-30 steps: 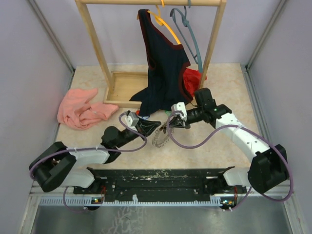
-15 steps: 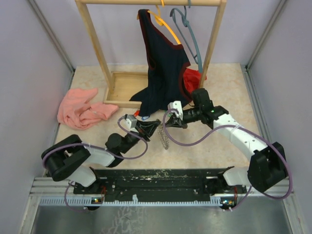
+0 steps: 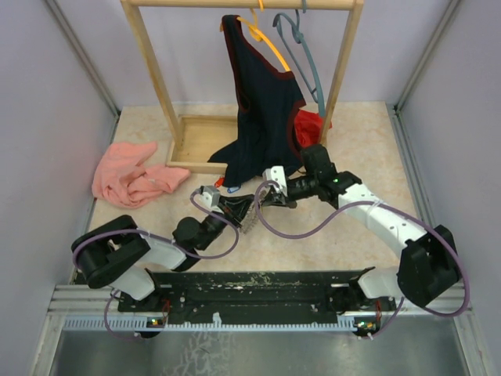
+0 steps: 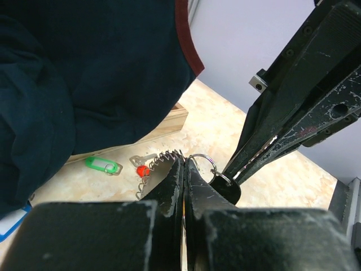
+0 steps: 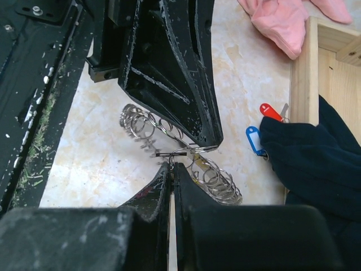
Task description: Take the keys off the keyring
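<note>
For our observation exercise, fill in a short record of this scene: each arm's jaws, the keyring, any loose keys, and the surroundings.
left gripper: jaws shut on the keyring
right gripper: jaws shut on a small split ring at the keyring
loose keys: green-tagged key, red-tagged key, blue-tagged key
surroundings: dark garment hanging on wooden rack; pink cloth
</note>
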Action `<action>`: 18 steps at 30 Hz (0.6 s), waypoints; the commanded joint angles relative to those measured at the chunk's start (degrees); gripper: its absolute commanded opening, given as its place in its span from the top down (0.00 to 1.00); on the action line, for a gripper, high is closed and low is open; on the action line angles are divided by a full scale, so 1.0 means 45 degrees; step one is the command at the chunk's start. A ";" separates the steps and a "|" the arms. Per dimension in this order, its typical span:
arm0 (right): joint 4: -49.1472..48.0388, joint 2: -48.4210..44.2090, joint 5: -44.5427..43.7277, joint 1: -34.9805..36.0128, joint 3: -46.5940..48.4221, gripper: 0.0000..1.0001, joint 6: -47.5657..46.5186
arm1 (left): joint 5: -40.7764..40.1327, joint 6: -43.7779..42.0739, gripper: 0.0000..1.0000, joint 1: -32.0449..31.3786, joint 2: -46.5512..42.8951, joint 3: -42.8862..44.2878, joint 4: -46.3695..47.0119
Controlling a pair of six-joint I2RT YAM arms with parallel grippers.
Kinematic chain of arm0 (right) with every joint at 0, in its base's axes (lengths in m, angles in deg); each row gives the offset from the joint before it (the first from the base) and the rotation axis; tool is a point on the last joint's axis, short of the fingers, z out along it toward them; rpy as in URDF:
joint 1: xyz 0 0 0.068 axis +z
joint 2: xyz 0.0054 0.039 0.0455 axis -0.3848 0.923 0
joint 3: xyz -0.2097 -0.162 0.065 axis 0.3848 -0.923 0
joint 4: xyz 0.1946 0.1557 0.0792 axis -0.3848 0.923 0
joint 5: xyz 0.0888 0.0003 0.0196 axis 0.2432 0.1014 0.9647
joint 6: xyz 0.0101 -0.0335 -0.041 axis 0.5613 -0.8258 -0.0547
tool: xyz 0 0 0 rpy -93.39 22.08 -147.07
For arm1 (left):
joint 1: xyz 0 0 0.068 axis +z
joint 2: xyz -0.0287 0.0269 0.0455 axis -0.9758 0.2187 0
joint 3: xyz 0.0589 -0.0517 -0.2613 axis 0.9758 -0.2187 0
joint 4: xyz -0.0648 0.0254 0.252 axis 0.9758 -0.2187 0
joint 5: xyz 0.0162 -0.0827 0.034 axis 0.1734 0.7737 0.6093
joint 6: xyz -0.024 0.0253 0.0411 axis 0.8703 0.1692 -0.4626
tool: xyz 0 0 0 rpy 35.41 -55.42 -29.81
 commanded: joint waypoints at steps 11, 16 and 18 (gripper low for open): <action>-0.0660 0.1053 -0.1312 0.1000 0.0067 1.00 0.0696 | -0.1943 0.1490 1.00 -0.0336 0.0466 0.0100 0.3469; -0.0459 0.0992 -0.1420 0.1003 0.0150 1.00 0.0558 | -0.2380 0.1551 1.00 -0.0354 0.0438 -0.0026 0.3482; -0.0417 0.0925 -0.1407 0.0922 0.0200 1.00 0.0569 | -0.2371 0.1430 1.00 -0.0351 0.0422 -0.0038 0.3488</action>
